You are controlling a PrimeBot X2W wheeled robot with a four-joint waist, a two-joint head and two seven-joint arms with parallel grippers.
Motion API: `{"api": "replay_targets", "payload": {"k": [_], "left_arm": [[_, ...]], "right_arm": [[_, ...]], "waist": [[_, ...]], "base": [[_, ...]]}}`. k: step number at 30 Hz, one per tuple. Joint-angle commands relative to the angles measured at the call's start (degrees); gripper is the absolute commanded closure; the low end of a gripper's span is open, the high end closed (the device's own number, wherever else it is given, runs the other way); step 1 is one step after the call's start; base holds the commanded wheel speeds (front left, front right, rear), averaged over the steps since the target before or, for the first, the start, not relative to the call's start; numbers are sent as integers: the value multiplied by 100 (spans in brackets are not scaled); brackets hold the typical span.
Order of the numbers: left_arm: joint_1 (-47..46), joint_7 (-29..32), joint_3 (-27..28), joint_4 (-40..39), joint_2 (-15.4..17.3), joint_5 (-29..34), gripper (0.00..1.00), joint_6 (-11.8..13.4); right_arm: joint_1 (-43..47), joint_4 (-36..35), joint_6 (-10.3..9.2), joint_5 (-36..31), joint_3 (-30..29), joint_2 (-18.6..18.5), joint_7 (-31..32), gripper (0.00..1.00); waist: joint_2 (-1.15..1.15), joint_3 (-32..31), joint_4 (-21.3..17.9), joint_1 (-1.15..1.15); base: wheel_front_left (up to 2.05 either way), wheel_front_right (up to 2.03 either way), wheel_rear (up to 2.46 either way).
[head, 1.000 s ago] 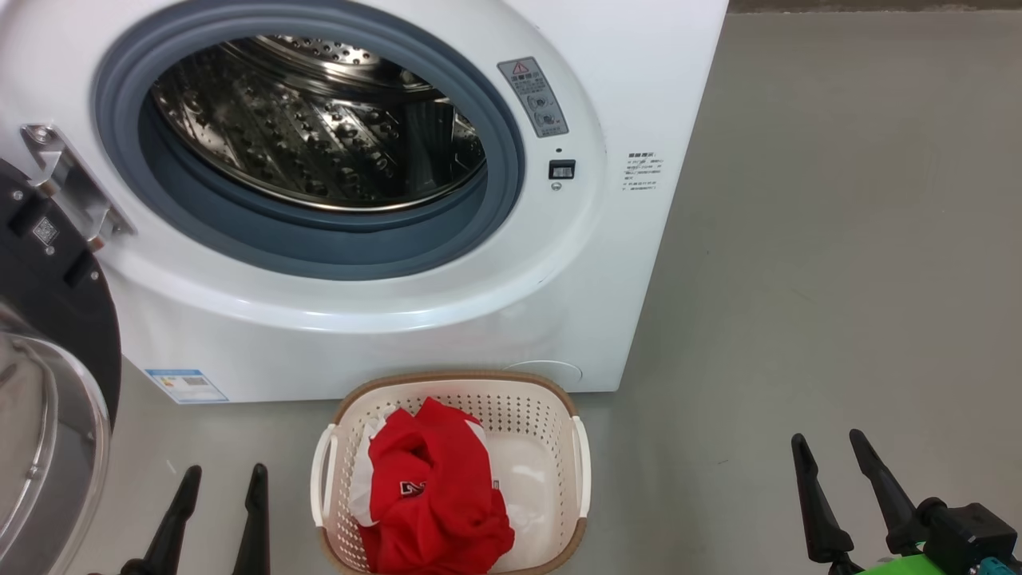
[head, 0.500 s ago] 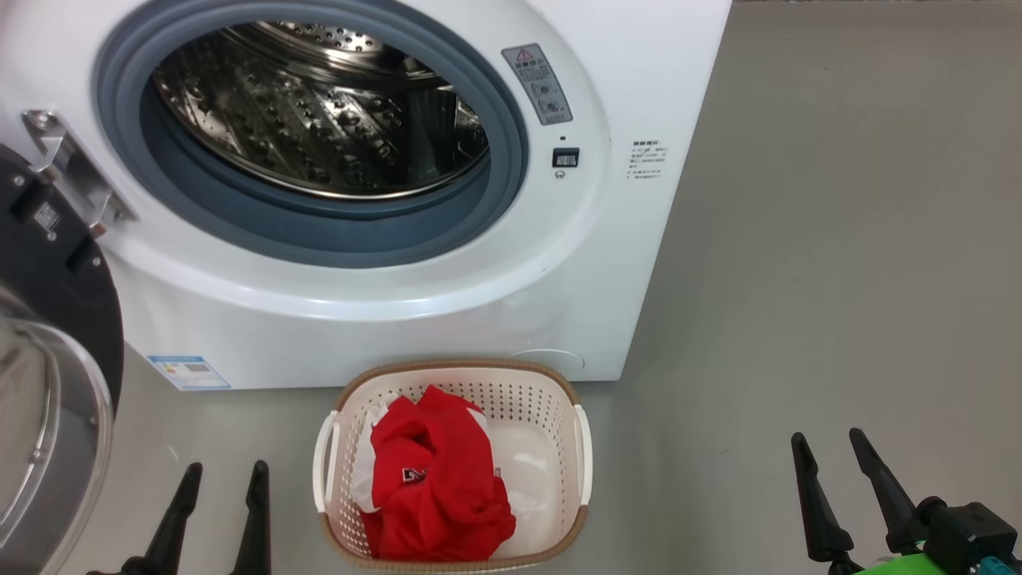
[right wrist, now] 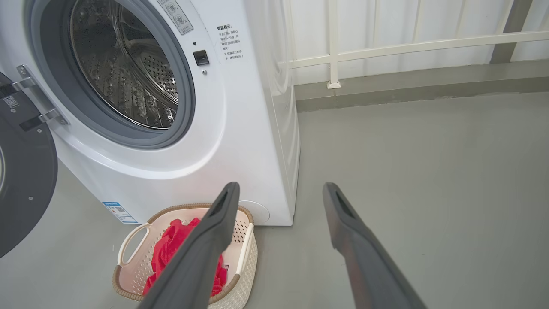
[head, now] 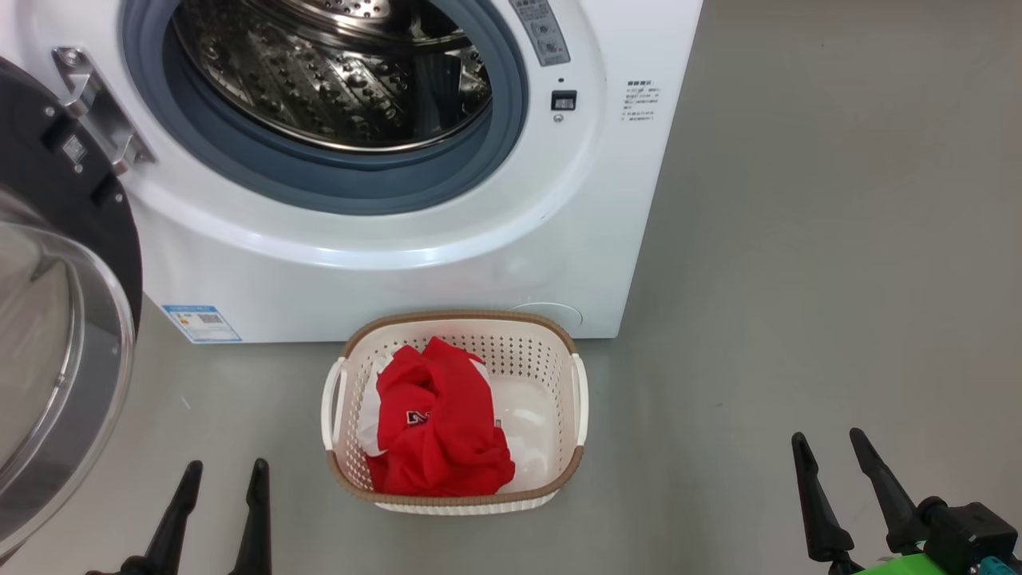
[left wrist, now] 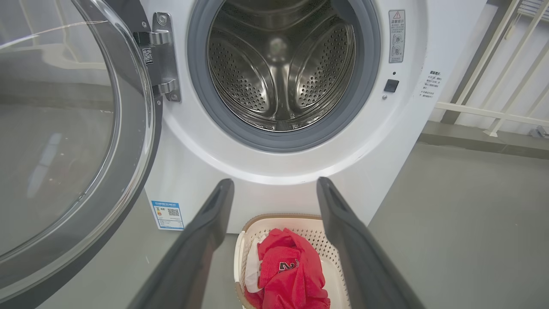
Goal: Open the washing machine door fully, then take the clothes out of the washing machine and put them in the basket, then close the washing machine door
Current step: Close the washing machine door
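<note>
Washing machine door [head: 64,319] hangs swung wide at far left, clear of the mouth, so I read step one as done. Glossy black ring with a clear glass bowl bulging at centre; looks rigid, heavy and slick to push on. It hangs from a bright metal hinge [head: 100,120].

Left gripper [head: 227,465] sits low, near the door's lower edge, fingers spread with nothing between them. Long, dark, tapered fingers with a matte finish. It's the arm nearest the door, so my guess is it does the closing push.

Washing machine [head: 399,263]: smooth white shell, grey rubber gasket [head: 335,188] ringing the mouth, perforated steel drum [head: 335,80] behind it. Left wrist view looks straight in and shows bare ribs and holes, no fabric that I can see. Unloading looks finished; only the door closing seems left.

Basket [head: 459,318] stands on the floor [head: 798,239] just in front of the machine, below the mouth. Short drop path, makes sense. Cream perforated plastic, brown woven-look rim, white side handles. Clothes [head: 439,423] lie inside, bunched toward its left half: soft creased red fabric, white parts at the edge, small dark logo facing up.

Right gripper [head: 826,438] is well apart from the basket at far right, fingers spread and empty over bare grey floor. Out of the door's swing path, so fine there.
</note>
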Motion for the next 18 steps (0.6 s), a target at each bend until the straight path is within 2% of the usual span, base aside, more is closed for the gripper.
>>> {"api": "replay_targets", "payload": {"k": [1, 10, 18], "left_arm": [[-137, -46, 211, -166, 30, -19, 0, -31], [-124, -46, 167, -106, 23, -52, 0, -31], [-210, -46, 150, 19, -17, -97, 0, -31]], "right_arm": [[-109, -149, 36, 6, 113, -73, -36, 0], [-107, -141, 36, -19, 137, -73, -36, 0], [-147, -138, 36, -91, 203, -83, -36, 0]], "waist": [[0, -3, 5, 0], [0, -14, 26, 0], [0, 37, 226, 0]], "base": [[-53, 53, 0], [-9, 9, 0], [0, 0, 0]]}}
